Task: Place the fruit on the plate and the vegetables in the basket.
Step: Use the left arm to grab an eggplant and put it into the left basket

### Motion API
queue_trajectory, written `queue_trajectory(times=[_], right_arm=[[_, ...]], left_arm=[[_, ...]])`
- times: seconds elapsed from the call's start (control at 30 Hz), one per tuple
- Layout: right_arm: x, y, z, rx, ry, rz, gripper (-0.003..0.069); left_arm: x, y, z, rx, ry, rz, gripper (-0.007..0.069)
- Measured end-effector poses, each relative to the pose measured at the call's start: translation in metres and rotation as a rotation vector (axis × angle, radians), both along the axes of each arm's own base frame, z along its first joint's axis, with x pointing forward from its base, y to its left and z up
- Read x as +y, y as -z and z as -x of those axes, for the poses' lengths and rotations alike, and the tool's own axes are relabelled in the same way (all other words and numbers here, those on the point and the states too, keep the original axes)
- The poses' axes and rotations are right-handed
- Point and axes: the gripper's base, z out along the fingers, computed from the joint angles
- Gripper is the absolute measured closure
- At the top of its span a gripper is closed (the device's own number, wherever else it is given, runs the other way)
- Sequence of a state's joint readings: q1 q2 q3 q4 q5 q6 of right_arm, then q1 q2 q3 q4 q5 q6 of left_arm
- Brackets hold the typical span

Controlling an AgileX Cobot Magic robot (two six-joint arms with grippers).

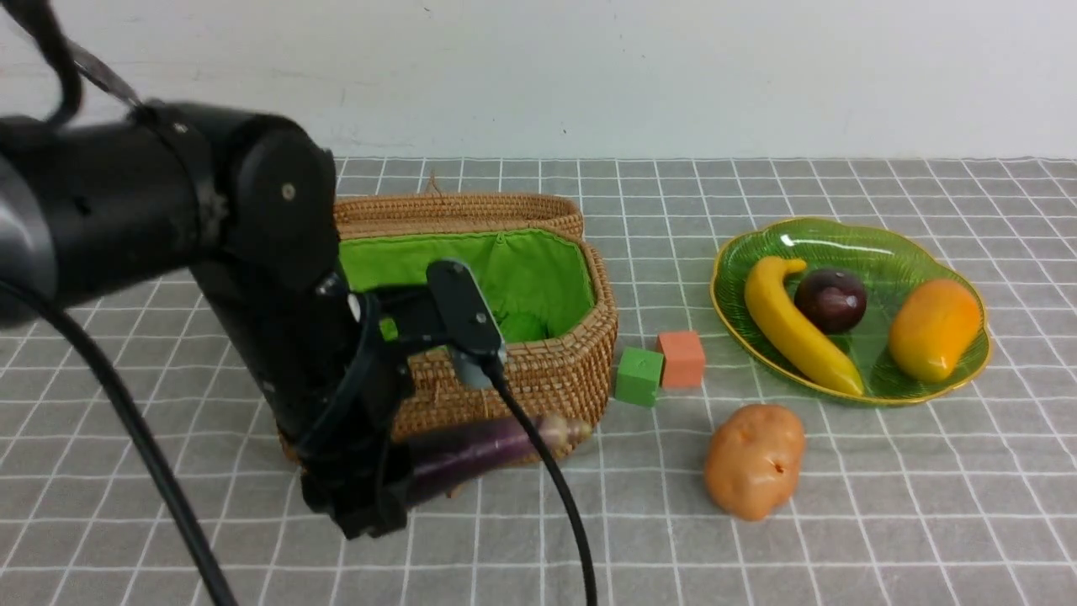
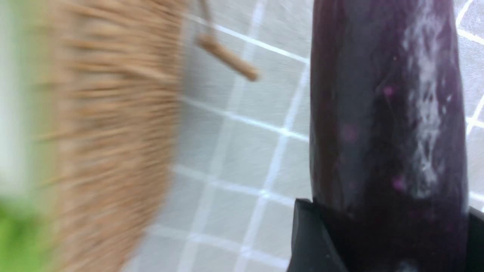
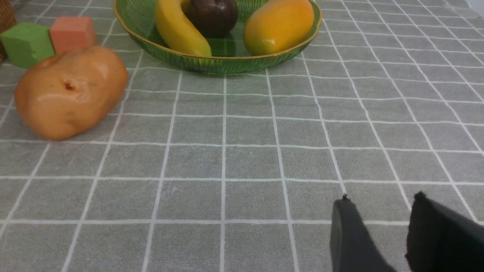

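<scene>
Gripping the eggplant (image 1: 496, 444) w/ left gripper (image 1: 370, 505) clamped at its non-stem end, long axis lying along the basket (image 1: 538, 379) front; basket sits just behind.

Eggplant (image 1: 488, 446) beside basket (image 1: 555, 370) — potato (image 1: 755, 459) near fruit-filled plate (image 1: 850, 231)

No readable text, label, brand, number or sign shows in any view.
</scene>
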State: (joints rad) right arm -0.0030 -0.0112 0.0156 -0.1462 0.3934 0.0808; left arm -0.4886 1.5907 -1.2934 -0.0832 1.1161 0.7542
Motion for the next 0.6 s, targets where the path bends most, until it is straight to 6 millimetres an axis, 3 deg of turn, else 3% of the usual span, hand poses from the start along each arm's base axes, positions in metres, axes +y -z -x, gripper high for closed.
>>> queue_trajectory(times=[0.17,0.3,0.47,0.6], right_arm=[[0.0,0.0,0.0,0.0,0.0,0.0,0.0419],[0.0,0.0,0.0,0.0,0.0,0.0,0.0419],[0.0,0.0,0.0,0.0,0.0,0.0,0.0419],[0.0,0.0,0.0,0.0,0.0,0.0,0.0419]], left_arm=[[0.005,-0.044,-0.018,-0.306,-0.004,-0.007,0.0228],[0.002,-0.053,-0.037,-0.506,-0.063,0.027,0.0228],[-0.004,-0.027,-0.065,-0.556,-0.1,-0.026,0.0228],[-0.008,0.009,-0.084,-0.521,-0.17,-0.085,0.0209]])
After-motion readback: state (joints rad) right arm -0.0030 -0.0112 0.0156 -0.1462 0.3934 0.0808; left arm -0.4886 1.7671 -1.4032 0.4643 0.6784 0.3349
